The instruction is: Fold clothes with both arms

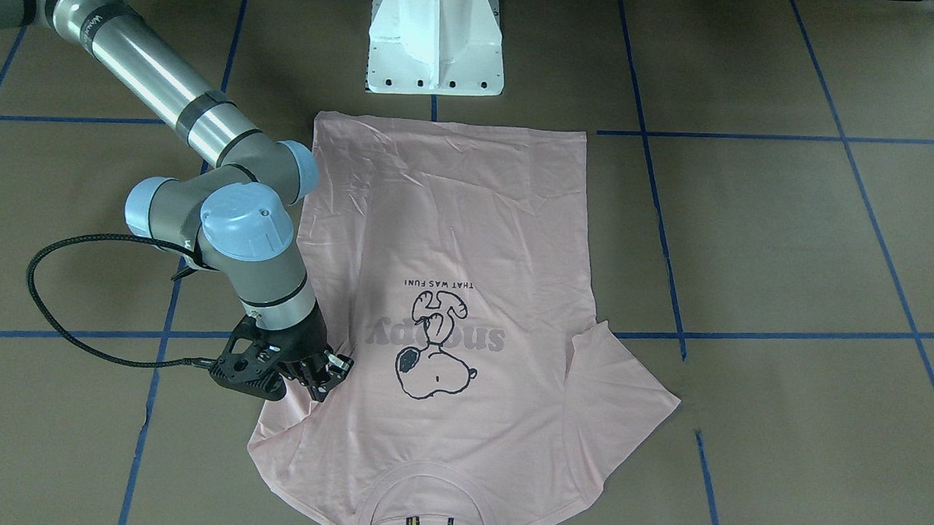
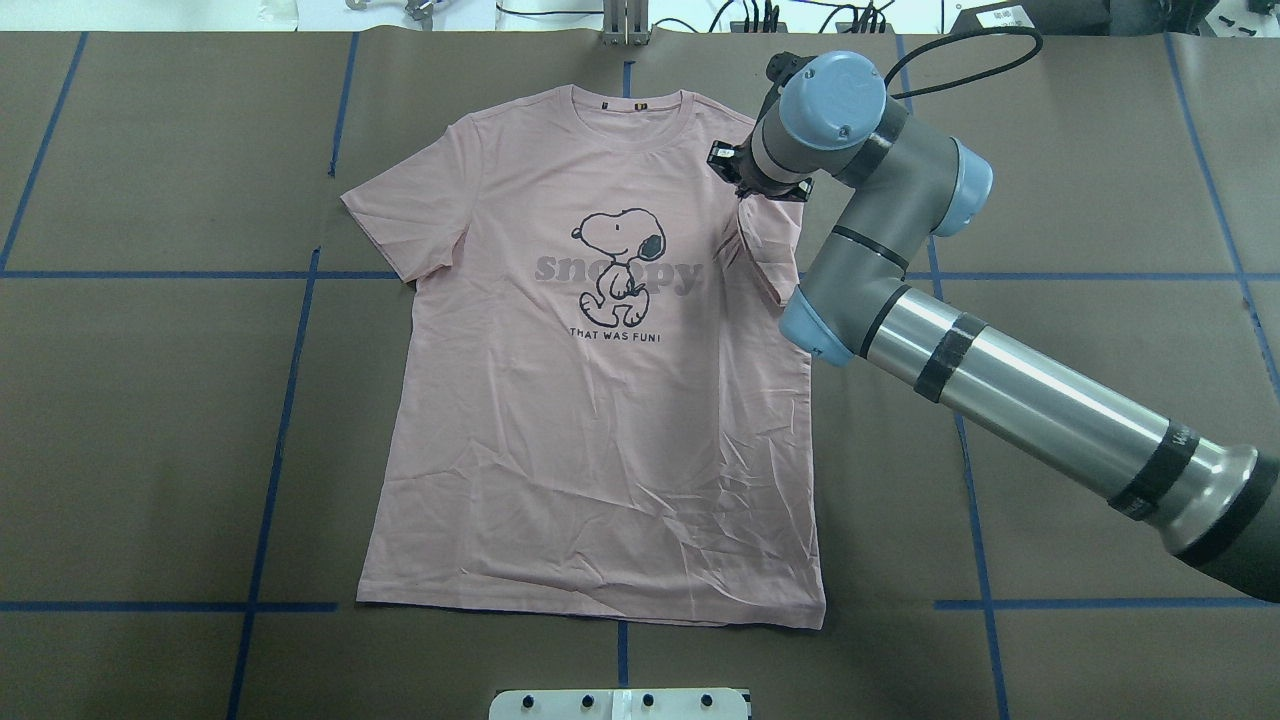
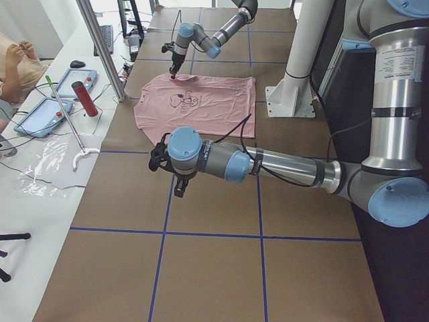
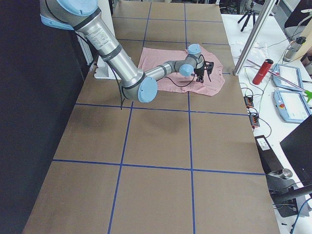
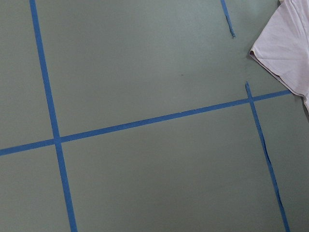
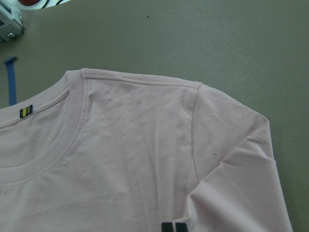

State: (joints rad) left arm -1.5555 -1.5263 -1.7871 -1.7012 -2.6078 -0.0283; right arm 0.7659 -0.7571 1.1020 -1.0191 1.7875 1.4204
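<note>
The pale pink T-shirt (image 2: 600,420) lies flat on the table, print up, with its collar (image 2: 630,115) at the far edge. It also shows in the front view (image 1: 452,239). My right gripper (image 2: 745,188) is over the shirt's right shoulder and shut on the right sleeve (image 2: 762,245). The sleeve is drawn up and folded in over the body. In the front view the right gripper (image 1: 322,375) pinches that fabric. The right wrist view shows the shoulder, the folded sleeve (image 6: 231,183) and a black tag (image 6: 173,227). My left gripper (image 3: 159,155) hangs over bare table off the shirt's left side; it is open.
The white pedestal (image 1: 436,44) stands at the robot's edge of the table, just beyond the shirt's hem. Blue tape lines (image 5: 145,123) grid the brown surface. A side bench beyond the collar end holds tablets and a red bottle (image 3: 85,98).
</note>
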